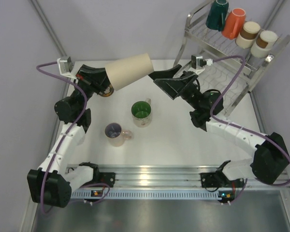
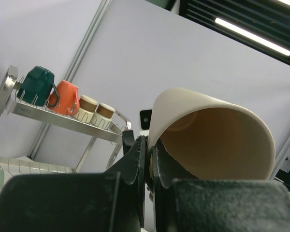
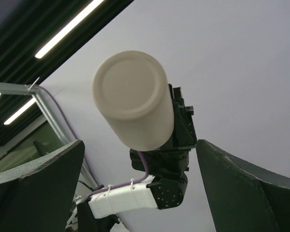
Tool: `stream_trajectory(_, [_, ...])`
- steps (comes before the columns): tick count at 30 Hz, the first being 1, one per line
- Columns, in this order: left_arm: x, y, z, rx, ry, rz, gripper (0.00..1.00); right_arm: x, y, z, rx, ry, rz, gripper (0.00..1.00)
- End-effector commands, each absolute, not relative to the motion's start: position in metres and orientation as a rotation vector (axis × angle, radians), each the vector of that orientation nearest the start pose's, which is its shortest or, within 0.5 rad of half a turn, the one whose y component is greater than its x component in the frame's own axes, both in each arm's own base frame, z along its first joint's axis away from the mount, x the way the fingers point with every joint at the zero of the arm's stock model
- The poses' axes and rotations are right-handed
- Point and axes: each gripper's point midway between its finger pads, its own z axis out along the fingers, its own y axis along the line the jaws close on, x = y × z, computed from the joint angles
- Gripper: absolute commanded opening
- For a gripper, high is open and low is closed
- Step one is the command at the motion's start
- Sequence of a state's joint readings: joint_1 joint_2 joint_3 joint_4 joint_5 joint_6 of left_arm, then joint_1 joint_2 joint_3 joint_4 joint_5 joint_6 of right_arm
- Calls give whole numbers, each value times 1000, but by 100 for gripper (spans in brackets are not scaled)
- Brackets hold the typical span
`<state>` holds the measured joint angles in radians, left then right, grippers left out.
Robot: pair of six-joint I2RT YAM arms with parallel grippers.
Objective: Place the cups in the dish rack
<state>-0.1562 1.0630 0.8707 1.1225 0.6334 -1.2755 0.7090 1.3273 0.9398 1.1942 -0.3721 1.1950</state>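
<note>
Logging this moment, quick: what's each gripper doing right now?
Left gripper: closed on the rim of the beige cup.
Right gripper: open, holding nothing.

Beige cup point(image 3: 133, 104) base-on, right end effector point(image 3: 140, 145) spread wide

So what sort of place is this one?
Likely a lab test cell, not a kitchen: plain grey panels on metal posts, a white table edged by a mounting rail, strip lights overhead.
</note>
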Motion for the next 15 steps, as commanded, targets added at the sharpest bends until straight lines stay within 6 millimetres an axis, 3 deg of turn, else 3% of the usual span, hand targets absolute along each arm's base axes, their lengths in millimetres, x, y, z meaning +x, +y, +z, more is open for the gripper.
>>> stream_trajectory(1, [224, -171, 517, 255, 843, -1531, 0, 201, 318, 528, -252, 770, 1873, 99])
stream_trajectory(4, [225, -172, 512, 252, 856, -1536, 0, 200, 325, 541, -266, 749, 1883, 99])
stream_trajectory(9, [223, -173, 505, 266, 864, -1532, 0, 202, 345, 543, -287, 772, 1909, 99])
stream_trajectory(15, [223, -175, 503, 290, 871, -1519, 0, 198, 353, 542, -283, 755, 1949, 82])
